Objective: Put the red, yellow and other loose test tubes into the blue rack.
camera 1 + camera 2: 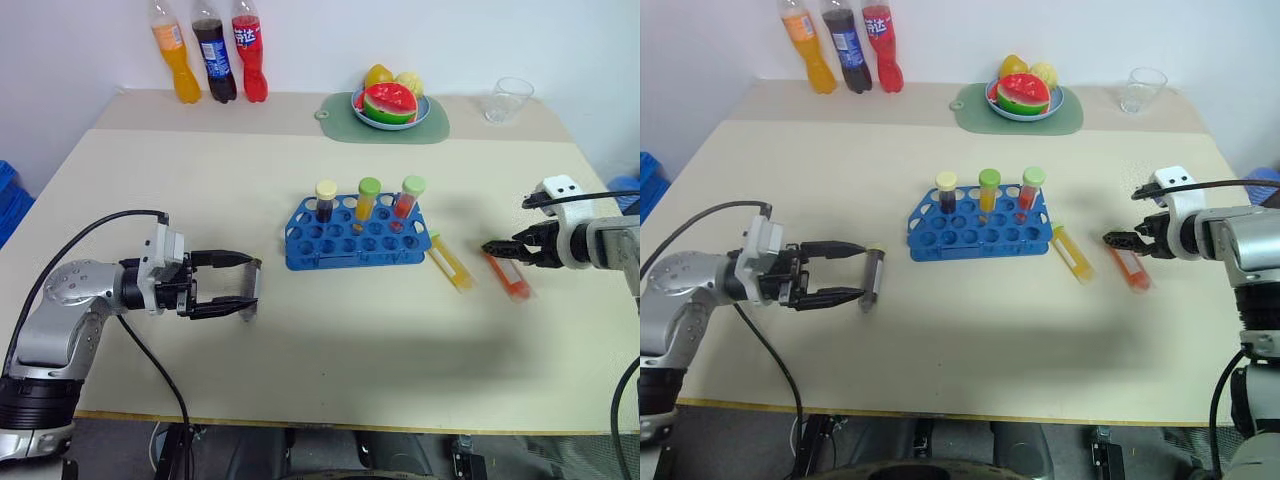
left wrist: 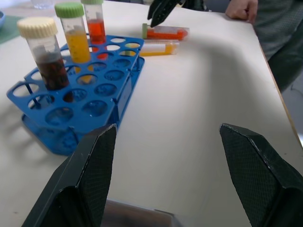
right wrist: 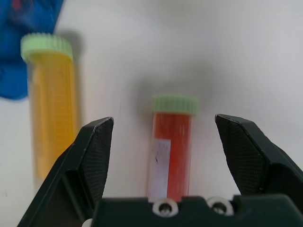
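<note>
Pale bench against a white wall; soda bottles far left, plate of fruit far centre, clear cup far right. Mid-bench, the blue rack, with three capped tubes upright in its far row: brown, yellow, red.

Two loose tubes flat on the bench, right of the rack. Yellow tube just beside the rack's right end. Red tube a little further right, apart from its neighbour and roughly parallel to it. Long axis of both running far-left to near-right, green caps at the far end, toward the rack.

Right hand plainly the nearer one: poised right over the red tube's cap end, pitched steeply down, forearm reaching in from the right edge. Fingers wide apart, with nothing gripped. From the wrist, red tube centred in the gap, lengthwise along the pointing line, so the closing stroke crosses the tube's width. Probably only a short descent left before a squeeze on the body. Yellow tube just outside one finger: some risk of a nudge on the way down.

Left hand well away on the left of the rack, held roughly level, pointing right toward it. Fingers spread. Greyish tube at the fingertips, seemingly lying on the bench rather than gripped.
</note>
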